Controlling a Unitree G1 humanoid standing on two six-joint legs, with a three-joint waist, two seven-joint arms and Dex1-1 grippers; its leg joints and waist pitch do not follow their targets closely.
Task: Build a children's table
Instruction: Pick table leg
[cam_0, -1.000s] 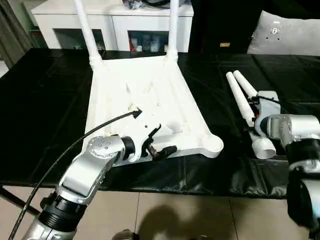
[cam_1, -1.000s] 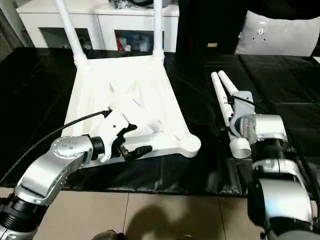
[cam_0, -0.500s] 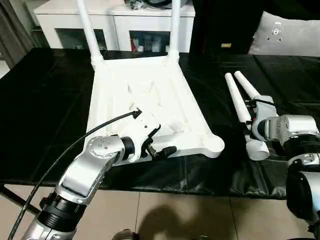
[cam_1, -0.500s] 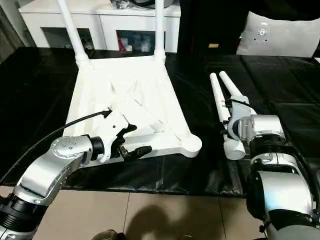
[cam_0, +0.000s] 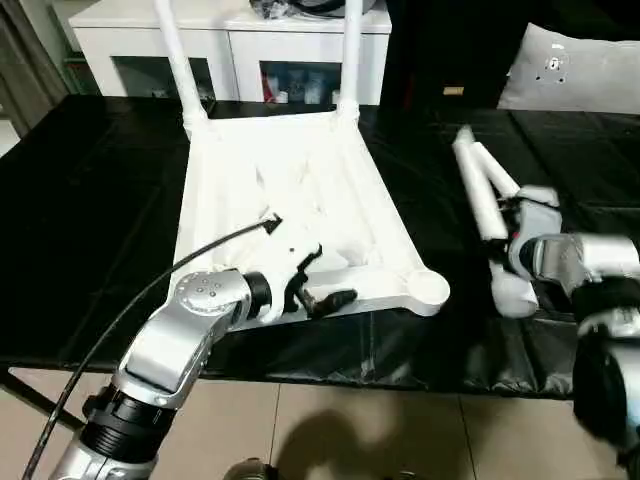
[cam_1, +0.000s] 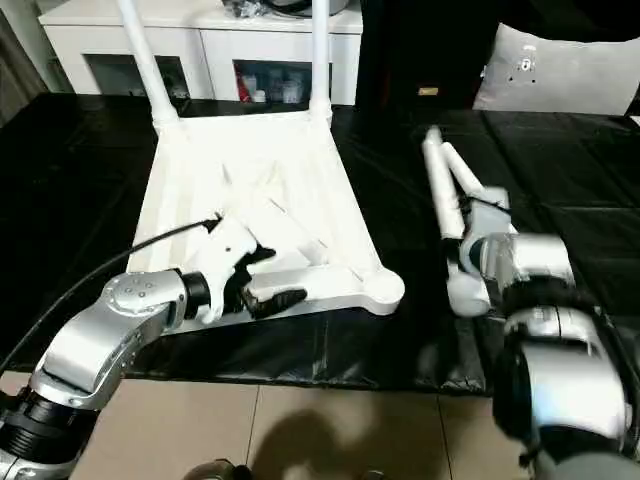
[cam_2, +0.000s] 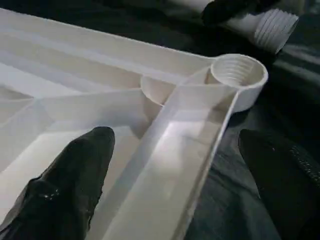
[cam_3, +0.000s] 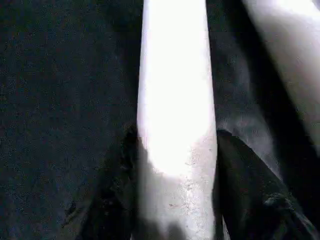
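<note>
The children's table top (cam_0: 300, 180) lies upside down on the black-covered table, ribbed underside up. Two white legs (cam_0: 175, 60) (cam_0: 350, 50) stand screwed into its far corners. The near right corner socket (cam_2: 237, 72) holds nothing. My left gripper (cam_0: 318, 285) is open at the top's near edge, one finger (cam_2: 75, 180) inside the frame and the other outside it. To the right lie two loose legs. My right gripper (cam_3: 176, 145) is shut on one loose leg (cam_0: 478, 190), with a finger pressed to each side. The second loose leg (cam_0: 500, 175) lies beside it.
A white cabinet (cam_0: 250, 30) with glass doors stands behind the table. A grey cushion (cam_0: 580, 70) rests at the far right. The black cover (cam_0: 90, 200) spreads wide to the left of the top. Its front edge drops to a tiled floor (cam_0: 350, 440).
My right gripper has closed around the loose leg, and that leg's thin far end has swung up and leftward. The left arm and the table top have stayed put.
</note>
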